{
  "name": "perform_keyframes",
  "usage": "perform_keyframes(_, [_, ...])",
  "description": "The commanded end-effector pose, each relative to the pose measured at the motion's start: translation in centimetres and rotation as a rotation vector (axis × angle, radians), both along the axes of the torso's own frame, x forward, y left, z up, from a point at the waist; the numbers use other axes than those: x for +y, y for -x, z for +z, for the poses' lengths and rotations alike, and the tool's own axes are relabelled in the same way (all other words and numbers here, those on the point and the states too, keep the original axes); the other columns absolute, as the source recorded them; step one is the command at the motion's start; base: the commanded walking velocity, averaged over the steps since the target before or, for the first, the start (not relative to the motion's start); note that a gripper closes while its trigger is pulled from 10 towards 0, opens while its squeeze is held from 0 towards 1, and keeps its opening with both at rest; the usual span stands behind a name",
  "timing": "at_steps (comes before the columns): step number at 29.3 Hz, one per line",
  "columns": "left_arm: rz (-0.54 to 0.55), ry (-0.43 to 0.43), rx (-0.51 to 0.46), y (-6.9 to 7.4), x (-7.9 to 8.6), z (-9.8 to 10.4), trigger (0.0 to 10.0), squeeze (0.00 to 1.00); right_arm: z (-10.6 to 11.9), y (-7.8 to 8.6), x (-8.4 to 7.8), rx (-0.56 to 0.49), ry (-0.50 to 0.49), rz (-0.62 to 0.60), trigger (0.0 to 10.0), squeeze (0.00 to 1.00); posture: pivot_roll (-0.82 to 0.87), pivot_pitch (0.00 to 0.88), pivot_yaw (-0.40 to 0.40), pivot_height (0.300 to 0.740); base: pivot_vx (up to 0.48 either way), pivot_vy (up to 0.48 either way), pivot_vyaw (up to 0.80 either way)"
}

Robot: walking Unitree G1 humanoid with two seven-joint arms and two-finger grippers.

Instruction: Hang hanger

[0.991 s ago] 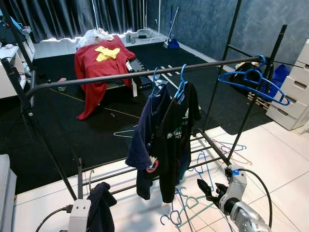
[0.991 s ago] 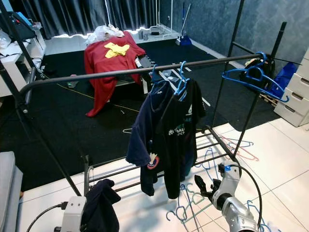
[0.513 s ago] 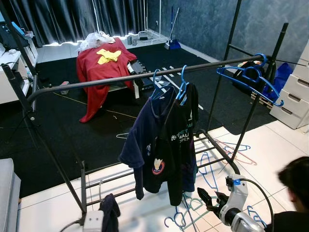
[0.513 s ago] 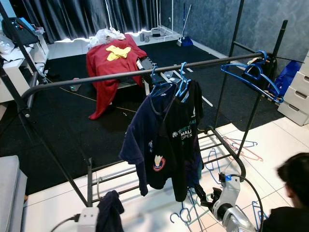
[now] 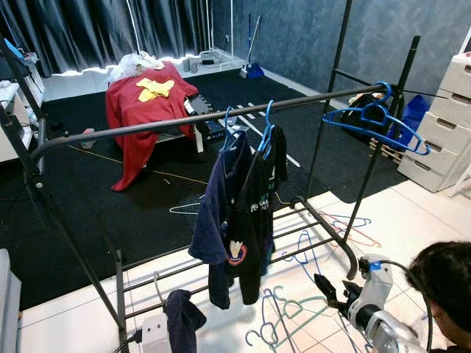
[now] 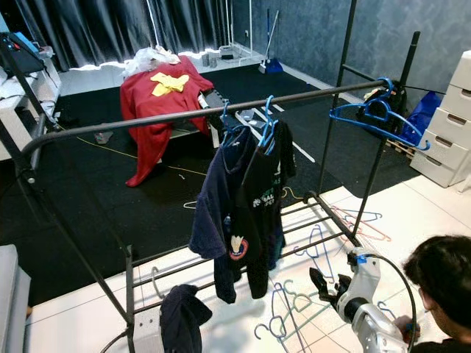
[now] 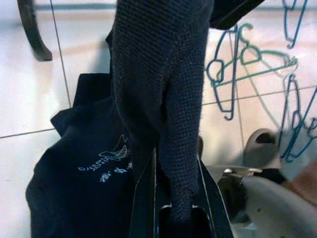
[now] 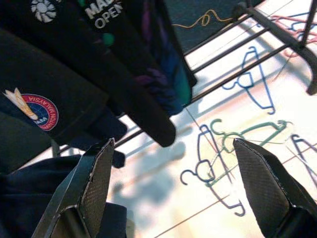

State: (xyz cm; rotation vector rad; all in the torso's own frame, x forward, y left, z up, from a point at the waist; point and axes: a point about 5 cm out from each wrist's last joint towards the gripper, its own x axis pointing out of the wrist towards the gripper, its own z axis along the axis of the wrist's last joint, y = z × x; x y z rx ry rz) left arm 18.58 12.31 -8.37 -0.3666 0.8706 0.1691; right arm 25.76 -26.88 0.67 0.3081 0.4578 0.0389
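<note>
Dark garment (image 7: 163, 114) seemingly pinched in low left claw (image 7: 176, 198), right claw (image 8: 178, 193) spread

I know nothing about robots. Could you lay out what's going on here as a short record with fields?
Place: room with white tiles and dark carpet
Rail: black clothes rack
On rail: two dark shirts on blue hangers; one empty blue hanger at the robot's right end
Floor: loose hangers under the rack
Left gripper: jaws shut on a dark garment
Right gripper: jaws open, low over the floor hangers
Nearby: person's head at the robot's right
</note>
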Motion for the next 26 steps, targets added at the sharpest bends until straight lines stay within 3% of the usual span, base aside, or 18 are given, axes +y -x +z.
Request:
perform_keyframes(1, [-0.001, 0.038, -0.038, -0.5, -1.2, 0.4, 10.0, 0.00, -0.1, 0.1, -0.2, 0.020, -0.021, 0.005, 10.0, 0.00, -0.12, 0.000, -0.026, 0.736, 0.000, 0.000, 0.00])
perform_keyframes(2, [0.028, 0.003, -0.175, -1.3, 2.7, 1.3, 10.0, 0.00, -0.2, 0.2, -0.6, 0.030, -0.027, 0.008, 10.0, 0.00, -0.12, 0.000, -0.020, 0.736, 0.000, 0.000, 0.00])
perform_keyframes(3, [0.028, 0.003, -0.175, -1.3, 2.7, 1.3, 10.0, 0.00, -0.2, 0.2, -0.6, 0.030, -0.027, 0.008, 10.0, 0.00, -0.12, 0.000, -0.020, 0.736, 0.000, 0.000, 0.00])
perform_keyframes(4, [0.035, -0.033, -0.290, -1.5, 6.2, 2.7, 10.0, 0.00, -0.2, 0.4, -0.8, 0.037, -0.036, 0.014, 10.0, 0.00, -0.11, 0.000, -0.009, 0.736, 0.000, 0.000, 0.00])
perform_keyframes(5, [0.035, -0.033, -0.290, -1.5, 6.2, 2.7, 10.0, 0.00, -0.2, 0.4, -0.8, 0.037, -0.036, 0.014, 10.0, 0.00, -0.11, 0.000, -0.009, 0.736, 0.000, 0.000, 0.00])
perform_keyframes(7, [0.040, -0.066, -0.403, -1.5, 9.9, 4.8, 10.0, 0.00, -0.3, 0.4, -0.3, 0.038, -0.050, 0.047, 10.0, 0.00, -0.12, 0.000, 0.003, 0.736, 0.000, 0.000, 0.00])
perform_keyframes(17, [0.016, -0.086, -0.433, -2.1, 11.2, 5.3, 10.0, 0.00, -0.6, 0.2, 1.4, 0.044, -0.036, 0.157, 10.0, 0.00, -0.12, 0.000, 0.007, 0.736, 0.000, 0.000, 0.00])
perform_keyframes(19, [-0.008, -0.090, -0.471, -2.3, 11.5, 6.1, 10.0, 0.00, 0.2, -0.4, 1.9, 0.002, -0.060, 0.222, 10.0, 0.00, -0.11, 0.000, 0.009, 0.736, 0.000, 0.000, 0.00])
perform_keyframes(20, [-0.057, -0.102, -0.510, -2.5, 12.1, 7.2, 10.0, 0.00, 1.7, -1.3, 2.6, -0.062, -0.104, 0.318, 10.0, 0.00, -0.11, 0.000, 0.012, 0.736, 0.000, 0.000, 0.00])
perform_keyframes(24, [-0.057, -0.102, -0.510, -2.5, 12.1, 7.2, 10.0, 0.00, 1.7, -1.3, 2.6, -0.062, -0.104, 0.318, 10.0, 0.00, -0.11, 0.000, 0.012, 0.736, 0.000, 0.000, 0.00])
perform_keyframes(25, [-0.134, -0.126, -0.534, -2.5, 12.8, 8.5, 10.0, 0.00, 3.2, -1.8, 3.6, -0.110, -0.135, 0.451, 10.0, 0.00, -0.11, 0.000, 0.012, 0.736, 0.000, 0.000, 0.00])
perform_keyframes(26, [-0.134, -0.126, -0.534, -2.5, 12.8, 8.5, 10.0, 0.00, 3.2, -1.8, 3.6, -0.110, -0.135, 0.451, 10.0, 0.00, -0.11, 0.000, 0.012, 0.736, 0.000, 0.000, 0.00])
